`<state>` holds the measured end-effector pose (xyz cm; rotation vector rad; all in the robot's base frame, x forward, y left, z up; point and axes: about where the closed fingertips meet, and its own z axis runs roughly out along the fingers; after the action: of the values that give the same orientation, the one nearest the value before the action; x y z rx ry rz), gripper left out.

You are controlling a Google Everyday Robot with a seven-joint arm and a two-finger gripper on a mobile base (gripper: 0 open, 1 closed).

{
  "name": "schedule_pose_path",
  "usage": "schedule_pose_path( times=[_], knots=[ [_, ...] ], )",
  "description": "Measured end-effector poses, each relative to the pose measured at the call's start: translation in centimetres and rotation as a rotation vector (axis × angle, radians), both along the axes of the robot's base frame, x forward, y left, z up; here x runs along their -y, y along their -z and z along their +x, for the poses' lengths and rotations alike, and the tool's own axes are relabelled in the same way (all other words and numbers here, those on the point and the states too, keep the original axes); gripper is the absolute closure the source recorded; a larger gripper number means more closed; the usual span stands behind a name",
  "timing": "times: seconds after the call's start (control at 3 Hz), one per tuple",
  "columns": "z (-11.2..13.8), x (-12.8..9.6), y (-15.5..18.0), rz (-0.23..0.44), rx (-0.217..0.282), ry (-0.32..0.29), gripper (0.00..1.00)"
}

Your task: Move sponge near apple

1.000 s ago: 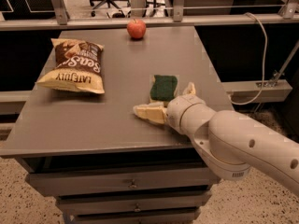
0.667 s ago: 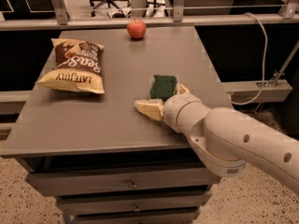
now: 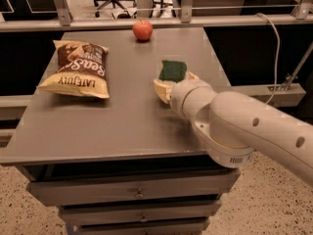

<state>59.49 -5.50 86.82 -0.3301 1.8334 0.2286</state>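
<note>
The sponge (image 3: pixel 173 69), dark green on top, is held in my gripper just above the grey table (image 3: pixel 122 126), right of centre. The red apple (image 3: pixel 143 30) stands at the table's far edge, well beyond the sponge. My gripper (image 3: pixel 175 79) is at the sponge's near side, low over the table. It is closing on the sponge, with one pale finger (image 3: pixel 161 87) to the sponge's near left and the other (image 3: pixel 192 76) at its near right. The sponge's near edge lies between them. The white arm (image 3: pixel 234 121) comes in from the lower right.
A brown and yellow chip bag (image 3: pixel 78 68) lies on the left part of the table. Drawers (image 3: pixel 139 192) are under the tabletop. A metal rail (image 3: pixel 156 22) runs behind the table, and a cable (image 3: pixel 275 43) hangs at the right.
My gripper has moved forward and up the table with the sponge. Its fingers now flank the sponge's near edge. The apple and bag have not moved.
</note>
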Motion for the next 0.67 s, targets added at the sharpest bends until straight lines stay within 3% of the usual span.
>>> schedule_pose_path(
  times=[0.33,0.67],
  knots=[
    [1.4,1.4,-2.5,-0.045,0.048,0.004,1.00],
    [3.2,0.2,-2.8,-0.064,0.049,-0.082,1.00]
  ],
)
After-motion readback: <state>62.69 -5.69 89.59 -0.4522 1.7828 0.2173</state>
